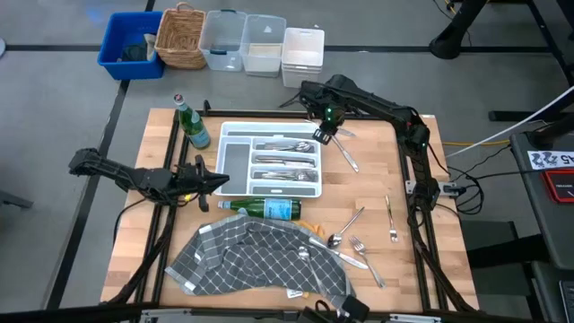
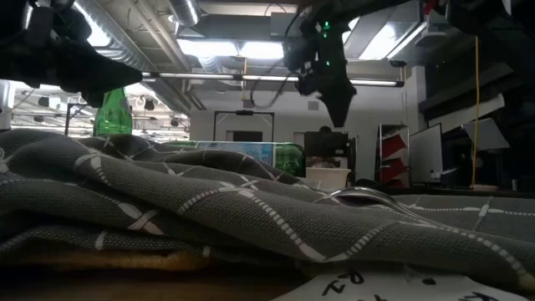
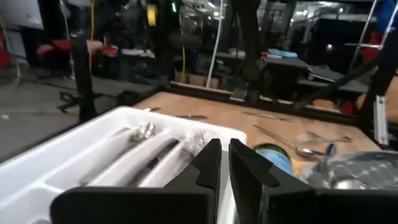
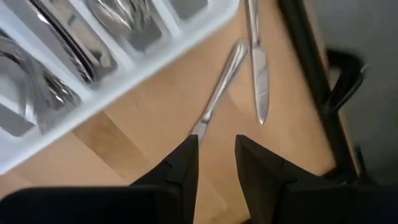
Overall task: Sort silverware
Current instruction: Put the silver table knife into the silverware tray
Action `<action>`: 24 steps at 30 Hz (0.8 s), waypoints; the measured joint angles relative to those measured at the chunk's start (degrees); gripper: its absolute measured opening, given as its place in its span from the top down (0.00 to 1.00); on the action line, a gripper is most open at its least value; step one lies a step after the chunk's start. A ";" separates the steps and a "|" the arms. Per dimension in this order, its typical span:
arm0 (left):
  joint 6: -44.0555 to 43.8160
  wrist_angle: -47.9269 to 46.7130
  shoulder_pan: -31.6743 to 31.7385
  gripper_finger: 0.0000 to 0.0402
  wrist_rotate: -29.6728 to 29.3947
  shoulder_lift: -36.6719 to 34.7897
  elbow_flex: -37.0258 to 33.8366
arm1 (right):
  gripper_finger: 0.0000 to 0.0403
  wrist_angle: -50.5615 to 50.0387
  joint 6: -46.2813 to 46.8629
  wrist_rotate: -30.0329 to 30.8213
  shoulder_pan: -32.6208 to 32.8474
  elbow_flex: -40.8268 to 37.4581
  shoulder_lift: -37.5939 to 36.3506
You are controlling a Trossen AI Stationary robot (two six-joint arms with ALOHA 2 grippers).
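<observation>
The silverware [image 1: 285, 161] mostly lies sorted in the slots of the white tray [image 1: 235, 135] at the middle of the table, with more pieces loose on the wood: a knife [image 1: 346, 154] just off the tray's right side, a fork [image 1: 391, 218] well to the right of the tray, and a spoon [image 1: 345, 227] and more forks [image 1: 366, 258] right of and below the tray, beside the grey checked cloth [image 1: 256, 260]. The right gripper [image 4: 216, 160] hangs over the tray's upper right corner, its fingers parted by a modest gap and holding nothing — in its wrist view a knife [image 4: 259, 81] and a second slim piece [image 4: 219, 87] lie on the wood just past its fingertips, beside the tray's edge. The left gripper [image 3: 224, 160] sits at the tray's left side, near the lower corner, its fingers drawn almost together with only a thin slit between them; the tray's white wall shows in that slit, and the filled slots lie just ahead of it. A green bottle [image 1: 265, 209] lies on its side just below the tray, its label unreadable, and another bottle [image 1: 191, 125] stands at the tray's upper left corner.
</observation>
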 joint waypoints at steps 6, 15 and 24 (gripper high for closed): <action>5.49 -0.28 5.13 0.95 0.32 -2.72 0.00 | 0.73 2.05 6.49 -0.13 0.26 -11.34 0.00; 7.92 -2.47 13.16 0.95 2.25 -5.19 0.00 | 0.73 15.09 8.66 -1.46 -1.03 -26.05 0.07; 2.32 -6.55 14.72 0.95 3.43 -4.71 0.00 | 0.73 22.94 10.15 -1.59 -5.79 -27.10 0.07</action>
